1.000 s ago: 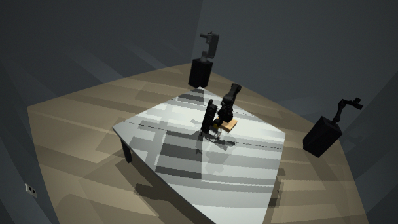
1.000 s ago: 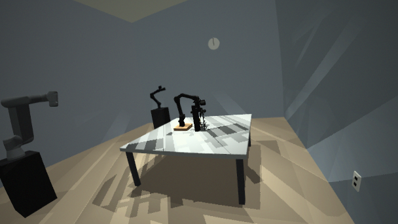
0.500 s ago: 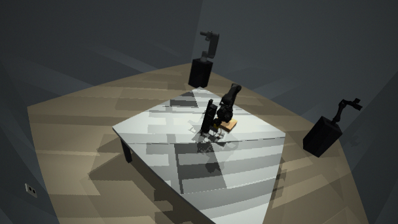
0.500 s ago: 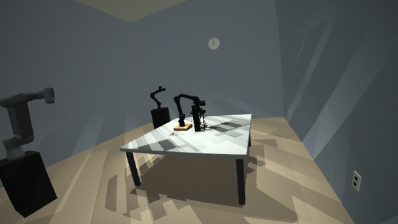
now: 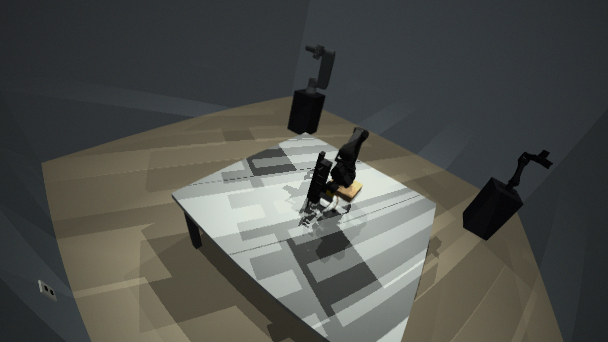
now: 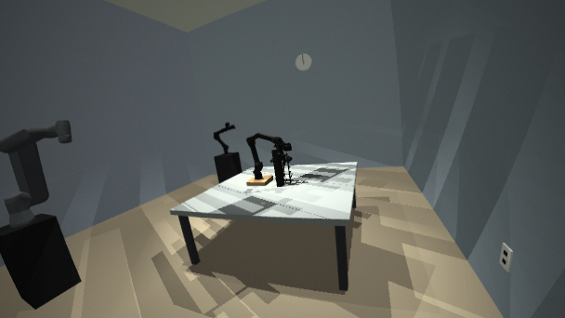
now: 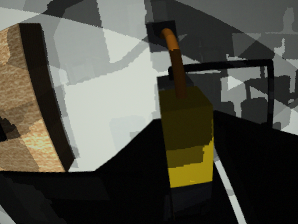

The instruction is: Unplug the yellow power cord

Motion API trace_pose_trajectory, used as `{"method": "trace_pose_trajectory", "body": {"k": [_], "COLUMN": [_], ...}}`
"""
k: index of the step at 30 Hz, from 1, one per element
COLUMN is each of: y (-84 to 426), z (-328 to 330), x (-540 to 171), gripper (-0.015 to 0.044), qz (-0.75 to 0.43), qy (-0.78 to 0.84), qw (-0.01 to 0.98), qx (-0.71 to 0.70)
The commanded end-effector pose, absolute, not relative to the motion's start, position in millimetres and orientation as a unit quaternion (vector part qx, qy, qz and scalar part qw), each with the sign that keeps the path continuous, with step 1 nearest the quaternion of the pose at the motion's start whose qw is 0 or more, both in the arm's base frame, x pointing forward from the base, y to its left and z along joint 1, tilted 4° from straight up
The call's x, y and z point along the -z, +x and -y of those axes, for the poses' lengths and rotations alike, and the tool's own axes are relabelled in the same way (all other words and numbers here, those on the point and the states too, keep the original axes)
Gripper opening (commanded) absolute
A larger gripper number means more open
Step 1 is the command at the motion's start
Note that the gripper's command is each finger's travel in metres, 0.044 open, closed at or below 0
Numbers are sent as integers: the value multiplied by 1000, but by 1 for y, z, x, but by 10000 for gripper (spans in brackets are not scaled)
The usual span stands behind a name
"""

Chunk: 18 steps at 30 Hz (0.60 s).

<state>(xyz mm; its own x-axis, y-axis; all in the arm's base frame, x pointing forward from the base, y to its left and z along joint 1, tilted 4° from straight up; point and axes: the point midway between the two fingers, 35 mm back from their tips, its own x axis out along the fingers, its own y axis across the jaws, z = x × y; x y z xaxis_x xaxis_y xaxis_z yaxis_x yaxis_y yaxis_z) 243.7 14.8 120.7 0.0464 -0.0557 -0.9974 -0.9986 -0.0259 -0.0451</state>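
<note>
In the wrist view the yellow plug stands upright just right of centre, its lower end pinched between the dark fingers of the gripper, with the orange-brown cord rising from its top toward the upper middle of the frame. Behind it, toward the right, runs a dark bar that may be the power strip, though I cannot tell whether the plug still sits in it. From the top view, the arm bends over near the table's centre beside a tan wooden base.
</note>
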Motion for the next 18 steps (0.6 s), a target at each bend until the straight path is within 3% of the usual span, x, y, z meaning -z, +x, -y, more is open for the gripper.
{"method": "trace_pose_trajectory", "body": {"k": [1, 18], "y": [245, 246], "z": [-15, -33], "x": [-121, -120], "gripper": [22, 0], "qz": [-495, -495], "qy": [-532, -531], "qw": [492, 492], "qx": [-479, -480]}}
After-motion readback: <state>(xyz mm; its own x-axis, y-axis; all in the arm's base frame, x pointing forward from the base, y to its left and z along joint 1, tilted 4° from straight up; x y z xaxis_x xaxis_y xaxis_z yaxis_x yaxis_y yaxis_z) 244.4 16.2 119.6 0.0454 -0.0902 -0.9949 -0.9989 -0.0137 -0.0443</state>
